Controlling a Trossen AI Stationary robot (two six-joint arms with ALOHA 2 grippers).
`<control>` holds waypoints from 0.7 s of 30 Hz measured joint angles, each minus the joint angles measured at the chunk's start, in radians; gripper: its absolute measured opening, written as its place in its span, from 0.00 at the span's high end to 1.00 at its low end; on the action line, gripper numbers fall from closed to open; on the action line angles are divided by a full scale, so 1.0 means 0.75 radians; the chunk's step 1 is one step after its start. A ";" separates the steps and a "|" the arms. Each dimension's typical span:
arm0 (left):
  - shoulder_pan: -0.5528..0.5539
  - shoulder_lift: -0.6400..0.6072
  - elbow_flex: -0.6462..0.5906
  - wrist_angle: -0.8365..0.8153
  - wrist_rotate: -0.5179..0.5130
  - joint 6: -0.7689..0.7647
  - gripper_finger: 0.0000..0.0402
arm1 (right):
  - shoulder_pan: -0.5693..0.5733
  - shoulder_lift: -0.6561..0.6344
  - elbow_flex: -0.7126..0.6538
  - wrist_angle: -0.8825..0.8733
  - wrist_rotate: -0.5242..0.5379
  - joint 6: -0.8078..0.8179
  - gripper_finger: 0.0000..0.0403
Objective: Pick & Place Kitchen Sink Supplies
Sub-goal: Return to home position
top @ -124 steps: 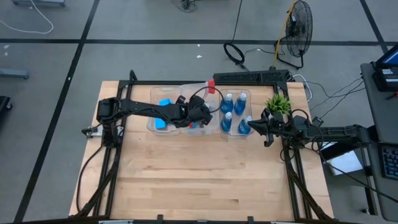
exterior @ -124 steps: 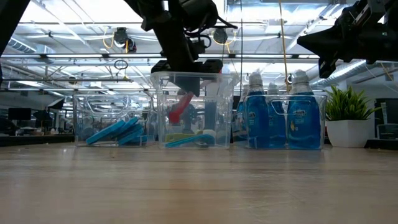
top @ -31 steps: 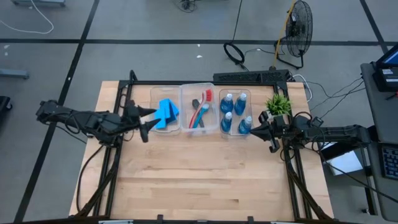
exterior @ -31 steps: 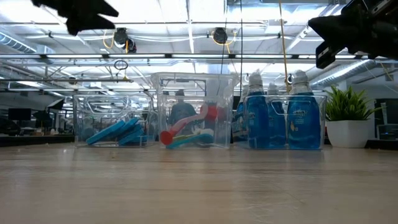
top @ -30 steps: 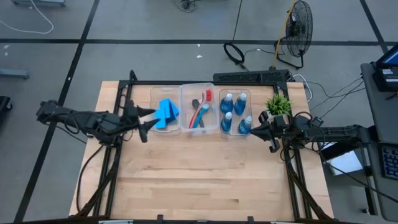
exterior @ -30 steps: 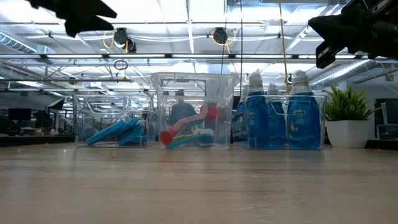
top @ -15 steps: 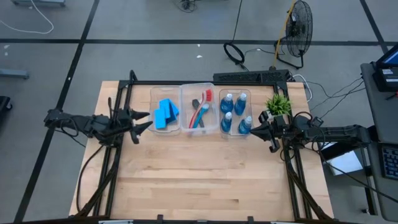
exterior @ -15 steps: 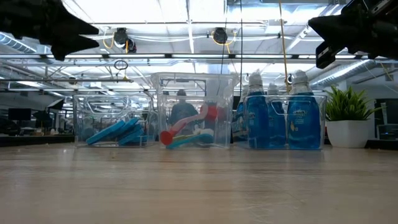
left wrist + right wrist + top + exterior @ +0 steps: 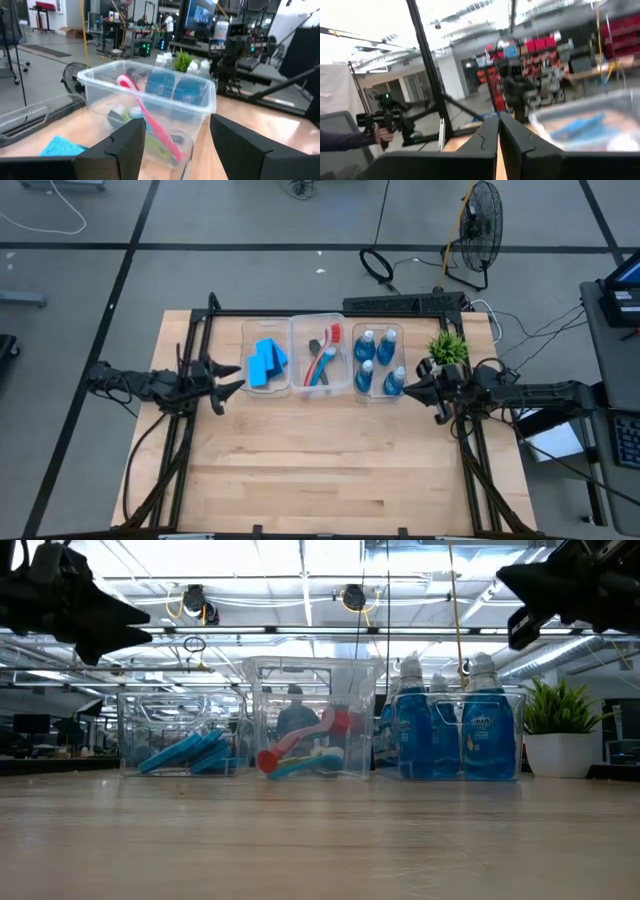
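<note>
The left gripper (image 9: 231,376) hangs above the table (image 9: 320,470) at the 9 o'clock side, just off the 9 o'clock wall of the first bin. Its two fingers stand wide apart with nothing between them.

Three clear bins stand side by side in a row at the table's 12 o'clock edge. The first bin (image 9: 265,328) holds the blue sponges (image 9: 265,364), stacked aslant against one another. Touching it at 3 o'clock, the middle bin (image 9: 305,330) holds the brushes (image 9: 322,362) lying together lengthwise; the red brush (image 9: 330,340) lies on top, with its head toward 12 o'clock. Next at 3 o'clock, the last bin (image 9: 372,399) holds four bottles (image 9: 377,360) of blue liquid, upright with white caps, set two by two.

The right gripper (image 9: 408,387) hangs just beside that last bin, at its 4 o'clock corner, above the table. Its fingers are pressed together and it holds nothing. A small green potted plant (image 9: 447,346) stands on the table at 1 o'clock from this gripper, near the bottle bin but apart from it.
</note>
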 joint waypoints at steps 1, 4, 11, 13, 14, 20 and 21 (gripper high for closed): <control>0.000 0.000 -0.002 -0.017 0.004 -0.001 0.43 | 0.000 0.000 0.000 -0.028 -0.001 0.021 0.99; 0.000 -0.001 -0.001 -0.050 0.033 -0.026 0.43 | 0.000 -0.001 0.000 -0.095 -0.003 0.063 0.99; 0.000 0.000 -0.001 -0.141 0.056 -0.043 0.43 | 0.000 -0.030 0.000 -0.245 0.000 0.083 0.99; 0.000 0.000 -0.001 -0.153 0.056 -0.043 0.43 | 0.000 -0.032 0.000 -0.301 0.000 0.083 0.99; 0.000 0.000 -0.001 -0.168 0.056 -0.044 0.43 | 0.000 -0.032 0.000 -0.334 0.000 0.083 0.99; 0.000 0.000 -0.001 -0.202 0.053 -0.043 0.43 | 0.000 -0.032 -0.001 -0.444 0.000 0.059 0.99; 0.000 0.000 -0.001 -0.198 0.041 -0.043 0.43 | 0.000 -0.032 -0.001 -0.443 0.000 0.044 0.99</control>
